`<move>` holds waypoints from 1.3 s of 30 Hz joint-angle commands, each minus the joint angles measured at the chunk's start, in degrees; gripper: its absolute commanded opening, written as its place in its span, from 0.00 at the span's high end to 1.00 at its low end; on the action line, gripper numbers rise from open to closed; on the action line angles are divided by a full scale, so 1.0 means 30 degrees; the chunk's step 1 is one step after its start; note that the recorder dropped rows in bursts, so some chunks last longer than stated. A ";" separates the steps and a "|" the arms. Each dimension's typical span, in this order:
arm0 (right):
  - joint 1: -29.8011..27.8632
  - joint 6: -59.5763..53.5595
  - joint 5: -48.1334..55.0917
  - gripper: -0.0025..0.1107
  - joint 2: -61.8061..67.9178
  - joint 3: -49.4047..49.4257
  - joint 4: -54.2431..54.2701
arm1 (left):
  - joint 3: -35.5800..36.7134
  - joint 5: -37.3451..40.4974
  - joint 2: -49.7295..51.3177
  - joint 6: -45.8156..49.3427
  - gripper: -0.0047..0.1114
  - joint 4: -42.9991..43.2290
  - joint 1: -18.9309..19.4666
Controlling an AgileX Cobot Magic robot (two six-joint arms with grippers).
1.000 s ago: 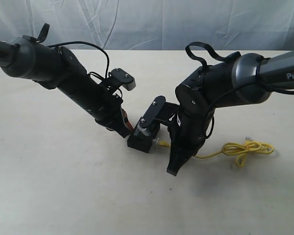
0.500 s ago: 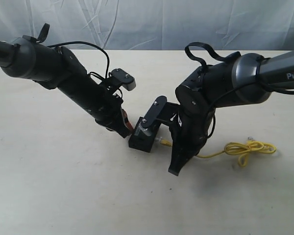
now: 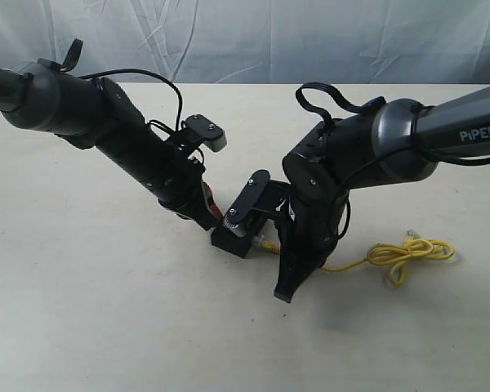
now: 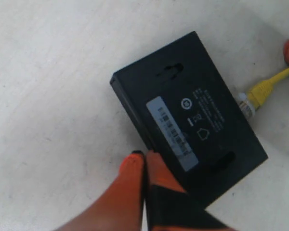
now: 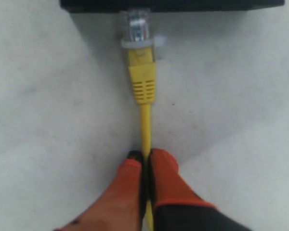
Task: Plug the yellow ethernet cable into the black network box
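Note:
The black network box (image 4: pixel 202 82) lies flat on the table with its white label strip up, and it shows small and dark between the two arms (image 3: pixel 231 240). My left gripper (image 4: pixel 144 158) is shut, its orange fingertips pressed against one long edge of the box (image 3: pixel 215 219). On the opposite side my right gripper (image 5: pixel 145 156) is shut on the yellow ethernet cable (image 5: pixel 144 86) just behind its boot. The clear plug (image 5: pixel 137 23) meets the side of the box (image 5: pixel 192 4); how deep it sits cannot be told. The cable's loose loops (image 3: pixel 410 252) trail to the right.
The pale table (image 3: pixel 106 327) carries only the box and the cable. A wrinkled white backdrop (image 3: pixel 245 41) closes off the far edge. Both black arms angle in toward the middle, the left (image 3: pixel 106 122) from the upper left, the right (image 3: pixel 392 147) from the right.
My right arm has shifted left toward the box with the cable, pressing the plug against its side. The box nudged slightly left and the yellow loops dragged along. The left arm held still.

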 commanded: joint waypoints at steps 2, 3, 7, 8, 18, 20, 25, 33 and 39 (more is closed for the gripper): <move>0.0008 0.1128 0.0054 0.99 0.0256 -0.0004 -0.0877 | -0.0090 0.0257 0.0000 -0.0012 0.96 -0.0092 -0.0100; 0.0008 0.1128 0.0054 0.99 0.0256 -0.0004 -0.0836 | -0.0090 0.0257 0.0000 -0.0012 0.96 -0.0092 -0.0100; 0.0008 0.1568 -0.0033 0.99 0.0256 -0.0004 -0.0835 | -0.0090 0.0295 0.0000 -0.0011 0.96 -0.0092 -0.0100; 0.0008 0.1568 -0.0078 0.99 0.0256 -0.0004 -0.0776 | -0.0090 0.0295 0.0000 -0.0011 0.96 -0.0092 -0.0100; 0.0008 0.1607 -0.0383 0.99 -0.0520 -0.0004 -0.0642 | -0.0090 0.0381 0.0000 -0.0011 0.96 -0.0092 -0.0100; 0.0008 0.1607 -0.0383 0.99 -0.0601 -0.0004 -0.0642 | -0.0090 0.0381 0.0000 -0.0011 0.96 -0.0092 -0.0100; 0.0042 0.1607 -0.0891 0.99 -0.0640 -0.0004 -0.0681 | -0.0090 0.0468 0.0000 -0.0011 0.96 -0.0092 -0.0100; 0.0042 0.1569 -0.2075 0.99 -0.0640 -0.0004 -0.0119 | -0.0090 0.0609 0.0000 -0.0011 0.96 -0.0126 -0.0100; 0.0079 0.0556 -0.2281 0.99 -0.0519 -0.0004 0.1245 | -0.0090 0.0920 0.0000 -0.0011 0.96 -0.0353 -0.0100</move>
